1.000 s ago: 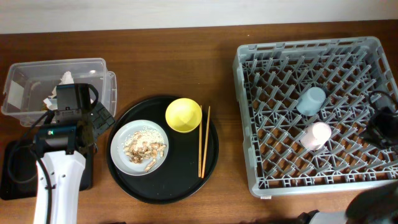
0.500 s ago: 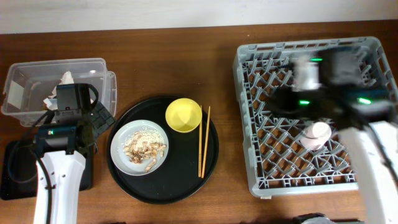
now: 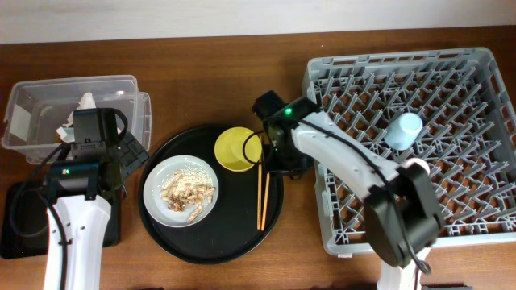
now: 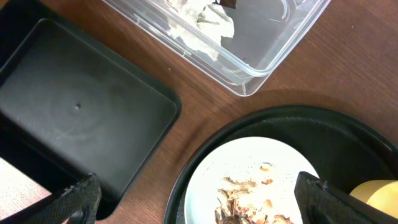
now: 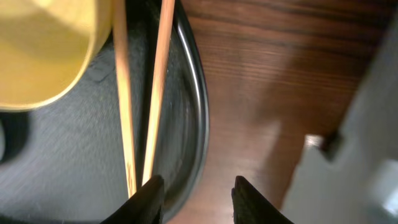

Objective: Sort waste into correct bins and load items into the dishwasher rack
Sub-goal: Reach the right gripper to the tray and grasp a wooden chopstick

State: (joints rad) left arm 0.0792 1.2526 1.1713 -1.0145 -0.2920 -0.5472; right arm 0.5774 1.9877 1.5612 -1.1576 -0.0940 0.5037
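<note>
Two wooden chopsticks (image 3: 262,193) (image 5: 158,93) lie on the round black tray (image 3: 211,234), right of the yellow bowl (image 3: 238,149) (image 5: 43,50). My right gripper (image 5: 198,202) (image 3: 278,165) hangs open over the tray's right rim, its left finger beside the chopsticks' ends, nothing between its fingers. The grey-white plate (image 3: 161,173) (image 4: 249,168) holds food scraps (image 3: 185,193). My left gripper (image 4: 208,205) stands wide open above the plate's left edge. Napkins (image 3: 85,105) (image 4: 205,22) lie in the clear tub (image 3: 48,93). The light-blue cup (image 3: 403,129) and pink cup (image 3: 417,166) rest in the dishwasher rack (image 3: 451,68).
The shallow black rectangular tray (image 3: 20,217) (image 4: 74,118) sits at front left, partly under my left arm. My right arm (image 3: 355,169) stretches from the front right across the rack's left part. Bare wooden table (image 3: 218,80) lies behind the round tray.
My right arm has swung from the rack leftward to the round tray's right edge beside the chopsticks. The left arm has not moved.
</note>
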